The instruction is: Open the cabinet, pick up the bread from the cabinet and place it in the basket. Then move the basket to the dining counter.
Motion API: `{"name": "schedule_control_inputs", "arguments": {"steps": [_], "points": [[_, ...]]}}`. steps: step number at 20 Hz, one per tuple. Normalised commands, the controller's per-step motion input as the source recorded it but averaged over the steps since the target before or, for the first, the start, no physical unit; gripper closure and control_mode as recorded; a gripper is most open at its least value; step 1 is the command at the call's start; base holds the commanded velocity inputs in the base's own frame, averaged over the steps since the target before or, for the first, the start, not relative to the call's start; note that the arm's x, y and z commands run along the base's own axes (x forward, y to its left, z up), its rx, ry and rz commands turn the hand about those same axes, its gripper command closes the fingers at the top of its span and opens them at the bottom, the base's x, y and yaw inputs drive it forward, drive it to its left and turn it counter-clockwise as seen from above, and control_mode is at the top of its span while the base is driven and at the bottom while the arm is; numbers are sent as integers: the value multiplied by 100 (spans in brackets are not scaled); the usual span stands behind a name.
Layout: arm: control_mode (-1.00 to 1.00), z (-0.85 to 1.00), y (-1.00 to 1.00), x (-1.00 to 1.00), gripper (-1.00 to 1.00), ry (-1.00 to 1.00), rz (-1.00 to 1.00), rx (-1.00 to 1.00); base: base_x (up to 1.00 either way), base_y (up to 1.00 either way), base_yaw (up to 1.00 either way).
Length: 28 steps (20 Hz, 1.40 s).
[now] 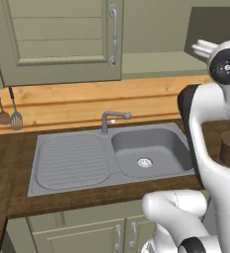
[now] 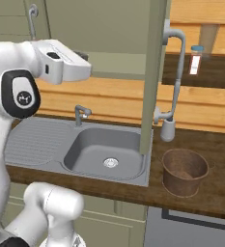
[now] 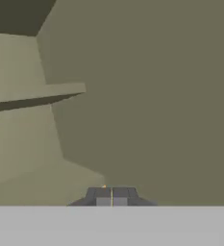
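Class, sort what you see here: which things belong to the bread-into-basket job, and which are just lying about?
Job: cabinet, one door swung open; basket, empty on the counter; shut gripper.
Lying about: sink, tap, hanging utensils, white bottle.

Cabinet (image 1: 62, 39): sage-green, panelled, up on the wall above the sink; left door shut with a curved silver handle at its right edge, right door swung open and seen edge-on in the right base view. Inside, a bare green shelf (image 3: 36, 93). Basket (image 2: 184, 171): round, brown, tapered, upright on the dark wood counter right of the sink.
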Motion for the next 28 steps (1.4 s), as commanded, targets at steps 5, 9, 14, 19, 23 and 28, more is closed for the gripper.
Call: {"name": "schedule_control_inputs", "arguments": {"steps": [5, 9, 14, 19, 23, 28], "points": [[-100, 49, 100, -11, 100, 35, 44, 0, 0, 0, 0], [-100, -7, 100, 13, 100, 17, 28, 4, 0, 0, 0], [-100, -3, 76, 9, 100, 14, 13, 4, 0, 0, 0], [-100, -30, 56, 38, -100, 4, 10, 10, 0, 0, 0], [-100, -7, 51, 59, -100, 0, 11, 1, 0, 0, 0], [-100, 1, 23, 53, -100, 0, 4, -4, 0, 0, 0]]}}
